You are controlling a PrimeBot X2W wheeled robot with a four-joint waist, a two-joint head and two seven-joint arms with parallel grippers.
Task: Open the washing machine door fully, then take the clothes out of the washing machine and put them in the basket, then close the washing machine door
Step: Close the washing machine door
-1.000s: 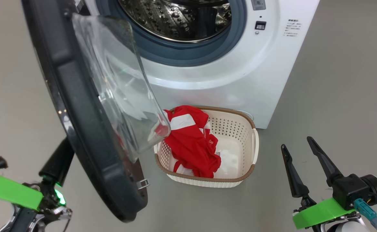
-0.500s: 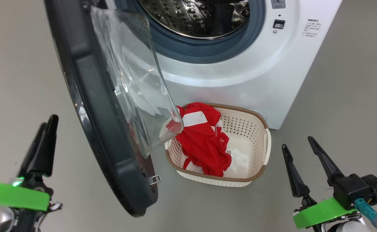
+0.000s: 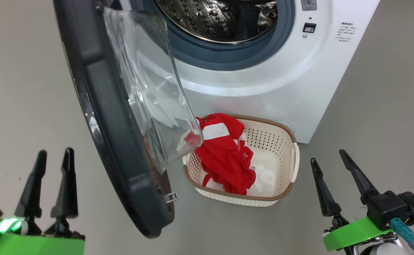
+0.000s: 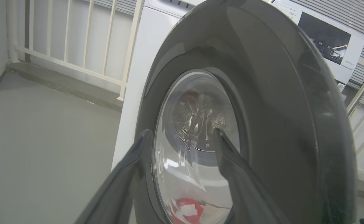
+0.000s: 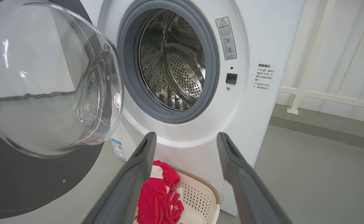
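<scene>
Laundry corner of a home, set in what looks like a railed balcony or utility space.

A white front-loading washing machine (image 5: 262,37) stands on a bare grey floor (image 4: 44,140). Its round door (image 3: 100,106) is swung open on a perforated steel drum (image 5: 172,62), and a warning sticker (image 5: 226,39) and printed notes mark its front. Near its foot a small cream basket (image 3: 242,202) sits on the floor holding red and white clothes (image 3: 224,156). On the far side, left and right of the machine, a cream barred railing (image 4: 69,66) runs along a low concrete kerb (image 4: 60,84). A grey slatted wall (image 4: 356,18) rises behind the machine's top.
</scene>
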